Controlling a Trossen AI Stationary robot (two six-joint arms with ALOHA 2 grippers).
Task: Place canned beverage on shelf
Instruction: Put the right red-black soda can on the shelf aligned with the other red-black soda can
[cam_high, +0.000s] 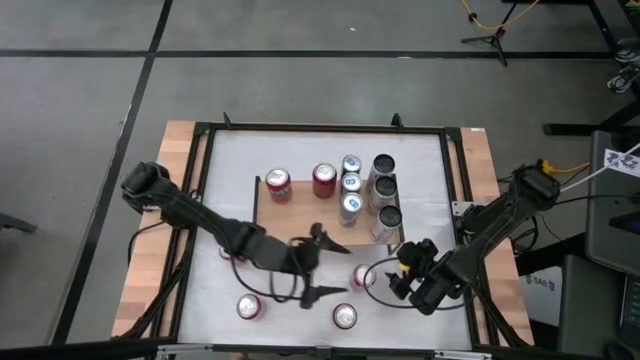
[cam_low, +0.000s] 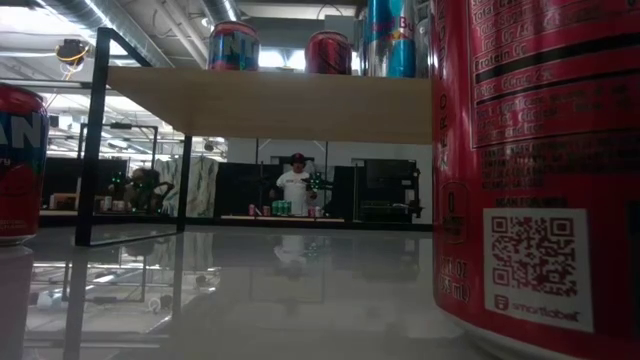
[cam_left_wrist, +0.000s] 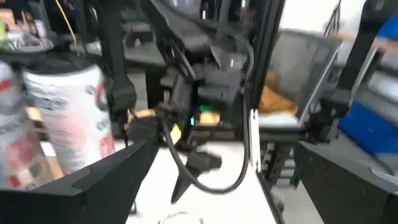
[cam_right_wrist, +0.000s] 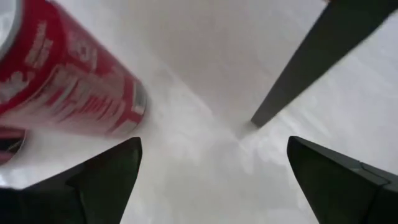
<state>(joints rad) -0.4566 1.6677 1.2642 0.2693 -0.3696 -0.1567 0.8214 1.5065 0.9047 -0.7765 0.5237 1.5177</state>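
Seen from above, two red-and-silver cans are stood on the white tabletop (cam_high: 225, 170) toward its near edge, one at the left (cam_high: 248, 307) and one further right (cam_high: 344, 316), seemingly set there as stock waiting to be shelved; between them the left gripper (cam_high: 322, 262) is held high over the table, its two dark fingers spread wide with nothing between them, presumably readied for a can; behind it stands the low stand with a light wooden top board and thin black legs, the shelf (cam_high: 300, 212), on which two red cans (cam_high: 278, 184) are already set at the left and a tight cluster of slim silver-and-blue and dark-topped cans (cam_high: 367, 196) at the right, so room is left along its front; just right of the left gripper a further red can (cam_high: 362, 277) is stood on the table, off the shelf, and it is judged the next one to be taken; it is upright, cylindrical, red-bodied with white lettering and a silver lid; the right gripper (cam_high: 418, 288) is brought in just beside it, jaws fully parted and empty, the red can (cam_right_wrist: 62, 74) lying close ahead of its fingers in its wrist view.
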